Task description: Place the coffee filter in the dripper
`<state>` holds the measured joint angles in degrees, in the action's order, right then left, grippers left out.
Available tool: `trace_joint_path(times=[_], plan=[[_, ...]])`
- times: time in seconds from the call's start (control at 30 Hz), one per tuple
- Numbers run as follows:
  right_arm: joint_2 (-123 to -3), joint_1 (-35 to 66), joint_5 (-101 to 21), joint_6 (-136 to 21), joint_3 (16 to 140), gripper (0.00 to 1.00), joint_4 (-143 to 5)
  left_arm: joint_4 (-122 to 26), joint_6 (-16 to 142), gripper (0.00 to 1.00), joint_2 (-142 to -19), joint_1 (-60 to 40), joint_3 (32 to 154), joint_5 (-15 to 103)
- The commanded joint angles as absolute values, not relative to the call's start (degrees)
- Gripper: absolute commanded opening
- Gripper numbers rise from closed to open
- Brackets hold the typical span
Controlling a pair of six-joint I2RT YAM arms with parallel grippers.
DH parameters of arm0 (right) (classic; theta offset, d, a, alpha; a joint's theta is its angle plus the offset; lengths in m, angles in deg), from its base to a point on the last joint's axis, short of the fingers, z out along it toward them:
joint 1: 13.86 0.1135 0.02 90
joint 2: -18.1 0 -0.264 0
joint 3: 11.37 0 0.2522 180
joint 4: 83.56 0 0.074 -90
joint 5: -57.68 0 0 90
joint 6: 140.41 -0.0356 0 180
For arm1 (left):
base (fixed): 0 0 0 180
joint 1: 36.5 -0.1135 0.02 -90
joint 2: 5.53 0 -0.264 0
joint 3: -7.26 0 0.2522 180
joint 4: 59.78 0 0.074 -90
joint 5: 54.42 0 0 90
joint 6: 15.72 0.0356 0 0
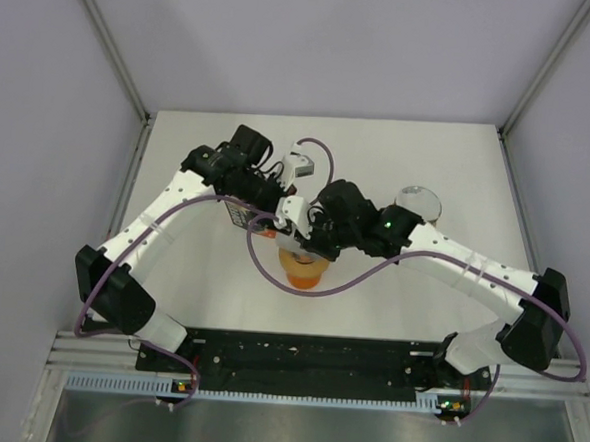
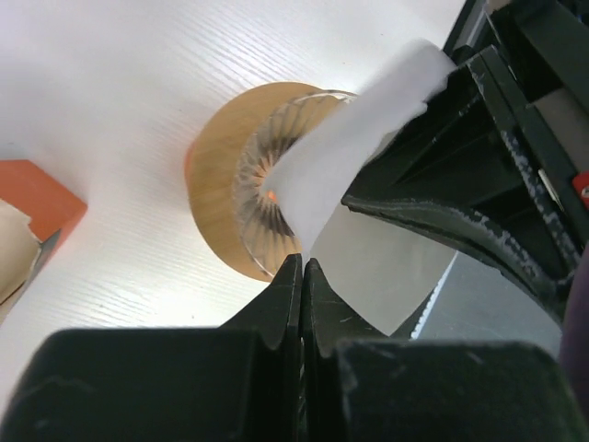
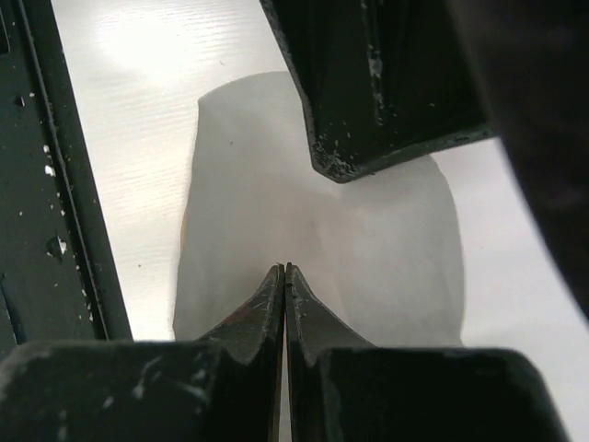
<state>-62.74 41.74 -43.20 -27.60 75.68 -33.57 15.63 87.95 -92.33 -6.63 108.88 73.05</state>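
Note:
The dripper (image 1: 302, 272) stands mid-table, orange with a tan ring rim (image 2: 213, 175) and a ribbed inside. Both arms meet right above it. The white paper coffee filter (image 2: 336, 152) hangs over the dripper's mouth, one layer reaching down toward the centre hole. My left gripper (image 2: 302, 262) is shut on the filter's lower corner. My right gripper (image 3: 285, 269) is shut on another part of the filter (image 3: 248, 184), and its dark fingers (image 2: 433, 175) show at the right of the left wrist view. The left gripper's finger (image 3: 368, 83) crosses the top of the right wrist view.
A small orange carton with cream paper (image 2: 37, 203) sits left of the dripper, under the left arm. A clear glass vessel (image 1: 418, 201) stands behind the right arm. The black base rail (image 1: 297, 351) runs along the table's near edge.

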Motion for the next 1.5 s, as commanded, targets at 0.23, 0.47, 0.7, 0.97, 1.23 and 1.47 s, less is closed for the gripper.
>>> trace_joint_path(times=[0.23,0.47,0.7,0.97,1.23,1.47], plan=[[-72.4,43.8,-40.7,-21.8,87.9,0.00,-26.9,10.0,88.7,0.00,-92.5,-6.5,108.5,71.6],[-77.1,44.8,-40.3,-19.6,90.3,0.00,-21.1,9.8,88.2,0.00,-92.8,-6.5,108.7,72.6],[-78.9,44.9,-42.6,-18.9,89.8,0.00,-16.7,10.5,87.8,0.21,-93.1,-6.6,111.1,73.6],[-80.4,44.9,-42.9,-18.4,89.0,0.00,-16.4,11.5,85.7,0.48,-93.0,-8.3,114.4,76.4],[-82.4,44.9,-42.2,-18.3,87.7,0.00,-16.9,6.7,79.6,0.52,-91.9,-14.4,114.3,80.4],[-84.6,44.9,-40.4,-18.7,87.4,0.00,-17.0,6.1,79.6,0.54,-91.5,-15.8,112.9,80.1]])
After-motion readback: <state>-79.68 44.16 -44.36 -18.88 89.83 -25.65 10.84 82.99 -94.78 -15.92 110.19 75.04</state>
